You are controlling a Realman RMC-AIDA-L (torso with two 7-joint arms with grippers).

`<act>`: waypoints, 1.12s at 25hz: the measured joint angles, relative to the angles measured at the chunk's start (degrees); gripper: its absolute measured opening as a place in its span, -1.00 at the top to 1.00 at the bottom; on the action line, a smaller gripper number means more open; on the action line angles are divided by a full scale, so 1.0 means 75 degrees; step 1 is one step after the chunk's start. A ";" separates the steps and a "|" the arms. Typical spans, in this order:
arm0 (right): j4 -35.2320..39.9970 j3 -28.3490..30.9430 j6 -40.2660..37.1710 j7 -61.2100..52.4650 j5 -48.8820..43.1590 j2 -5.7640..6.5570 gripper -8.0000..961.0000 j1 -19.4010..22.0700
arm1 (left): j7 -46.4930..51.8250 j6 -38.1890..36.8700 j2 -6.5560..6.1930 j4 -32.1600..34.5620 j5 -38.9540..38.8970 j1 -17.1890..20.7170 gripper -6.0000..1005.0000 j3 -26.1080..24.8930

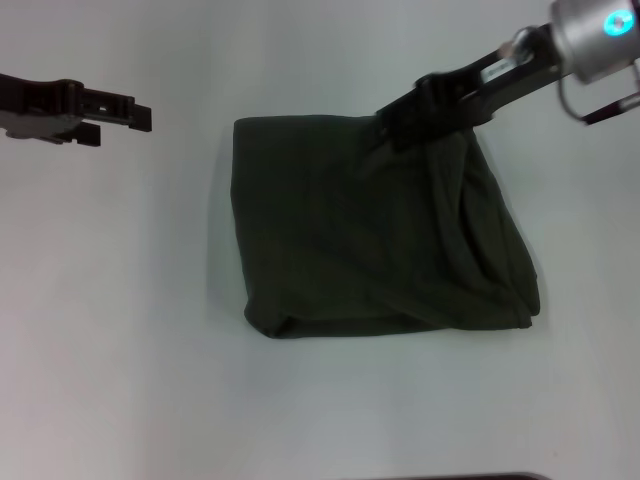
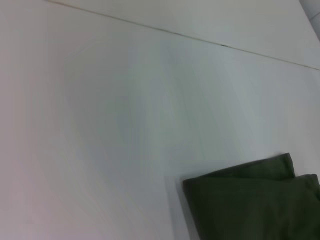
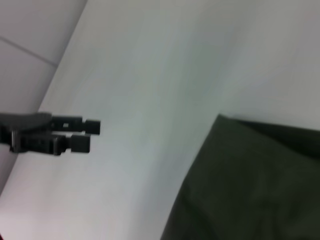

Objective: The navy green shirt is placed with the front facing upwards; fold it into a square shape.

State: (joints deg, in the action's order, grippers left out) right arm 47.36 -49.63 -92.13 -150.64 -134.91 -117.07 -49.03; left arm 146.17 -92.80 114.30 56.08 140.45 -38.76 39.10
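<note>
The navy green shirt (image 1: 340, 240) lies folded into a rough rectangle on the white table, plain dark cloth facing up, with no lettering or collar showing. My right gripper (image 1: 395, 128) is at its far right corner, part open above the cloth, and creases run from there down to the near right corner. My left gripper (image 1: 125, 122) hovers over bare table well to the left of the shirt, holding nothing, its fingers fully open. The left wrist view shows one shirt corner (image 2: 250, 205). The right wrist view shows a shirt edge (image 3: 250, 190) and, farther off, the left gripper (image 3: 89, 135).
The white table (image 1: 120, 330) extends around the shirt on all sides. A thin seam (image 2: 200, 39) crosses the surface far from the shirt. A dark strip (image 1: 480, 476) sits at the near edge.
</note>
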 joint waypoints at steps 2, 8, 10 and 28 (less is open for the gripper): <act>-0.0130 -0.0213 0.0156 0.0019 -0.0017 -0.0141 -0.19 -0.0091 | -0.0007 0.0008 0.0019 0.0000 0.0000 0.0000 -0.80 0.0002; -0.0503 -0.1158 0.0813 -0.0170 -0.0106 -0.0314 -0.19 -0.0212 | -0.0014 0.0034 0.0040 0.0000 0.0000 0.0012 -0.80 0.0013; -0.0524 -0.1380 0.0899 -0.0340 -0.0299 -0.0276 -0.19 -0.0238 | -0.0014 0.0038 0.0041 0.0000 0.0000 0.0023 -0.80 0.0008; 0.1167 0.0229 0.0280 -0.0980 -0.1524 0.0446 -0.19 0.0631 | -0.0073 0.0009 0.0054 0.0009 -0.0001 0.0011 -0.80 0.0001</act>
State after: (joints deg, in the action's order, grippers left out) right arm 56.11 -47.91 -90.03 -157.99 -146.34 -113.72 -44.30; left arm 145.63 -92.73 114.71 56.15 140.45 -38.67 39.11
